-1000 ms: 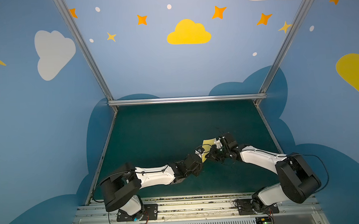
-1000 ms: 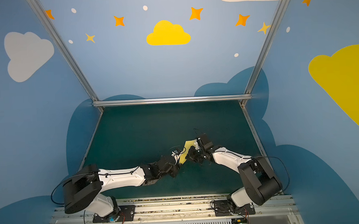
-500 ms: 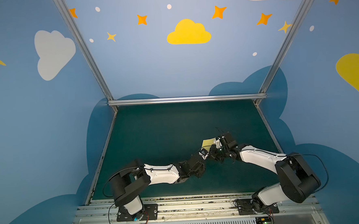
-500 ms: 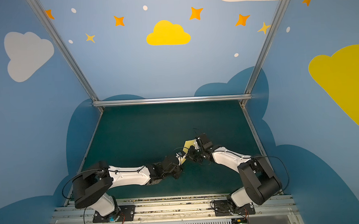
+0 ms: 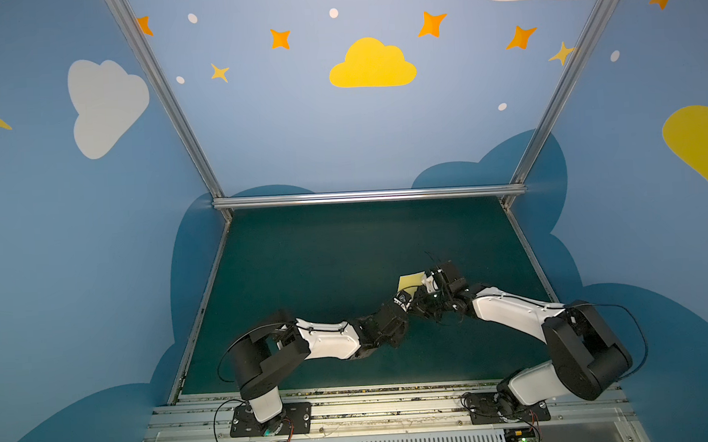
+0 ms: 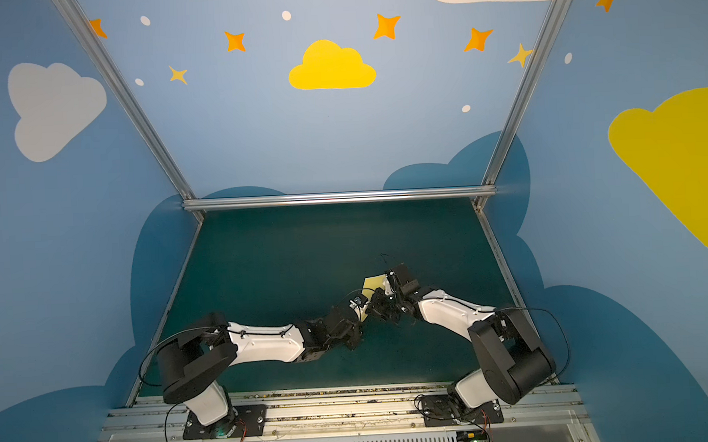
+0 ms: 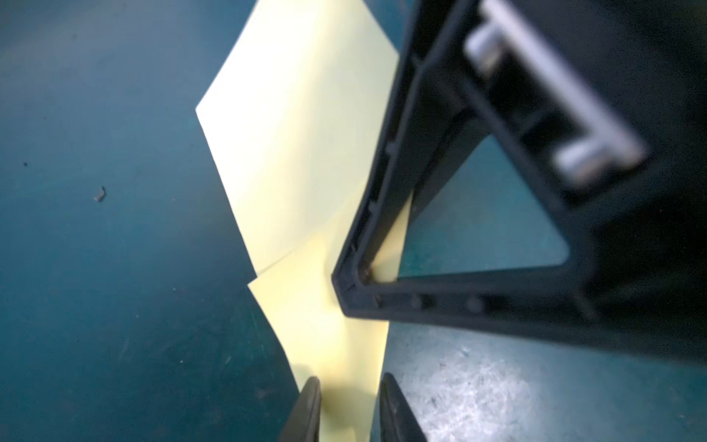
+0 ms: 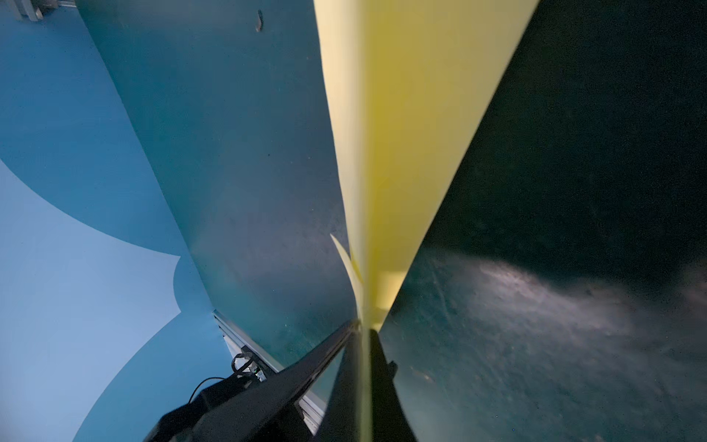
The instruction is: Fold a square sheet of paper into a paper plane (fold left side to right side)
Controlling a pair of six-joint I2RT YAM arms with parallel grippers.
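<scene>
The right gripper (image 8: 363,330) is clamped tight on the folded yellow paper (image 8: 401,134). The left gripper (image 7: 350,379) has its jaws slightly apart, astride one end of it. The paper is right of centre at the green table (image 5: 326,273).

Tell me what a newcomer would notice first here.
The folded pale yellow paper sheet, right of centre over the dark green table mat, draws the eye. The right end effector is clamped on it, while the left end effector straddles its narrow end, jaws apart. Behind, a painted yellow cloud sits midway on the blue back wall.
</scene>
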